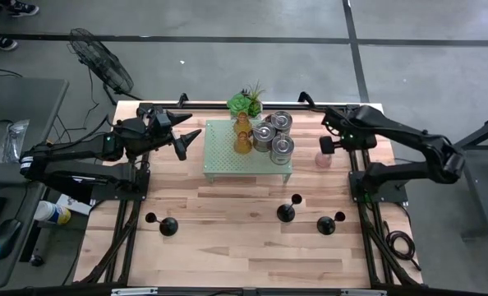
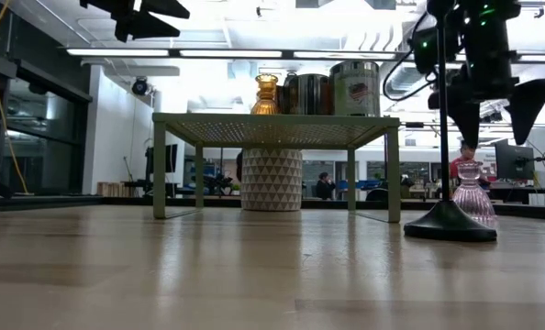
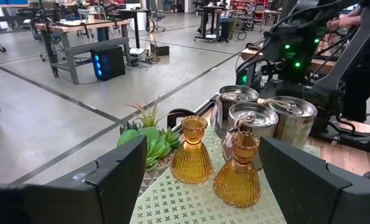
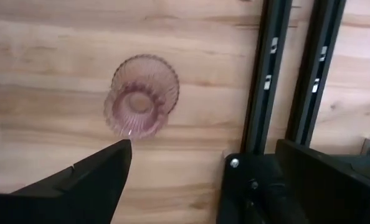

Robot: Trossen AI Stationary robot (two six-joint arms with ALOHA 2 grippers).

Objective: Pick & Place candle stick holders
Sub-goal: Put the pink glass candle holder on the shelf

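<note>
Two amber holders and three silvery holders stand together on the green stand near the back of the table, the amber pair on the side nearer the left arm, with the plant just behind the stand. One pink glass holder stands alone on the wood, to the stand's right and beside the right arm's base. Three black holders are spread across the front half of the table: one at front left, one near the middle just ahead of the stand, and one at front right. The table is pale planked wood on a dark frame, set on a grey concrete floor crossed by dark lines; a fan stands off the back-left corner, and the low view looks into a bright workshop with ceiling strip lights, desks and a few people far off. The left gripper hangs open above the table just left of the stand, pointing at the amber holders and clear of them. The right gripper is open and empty, poised directly above the pink holder without touching it.
</note>
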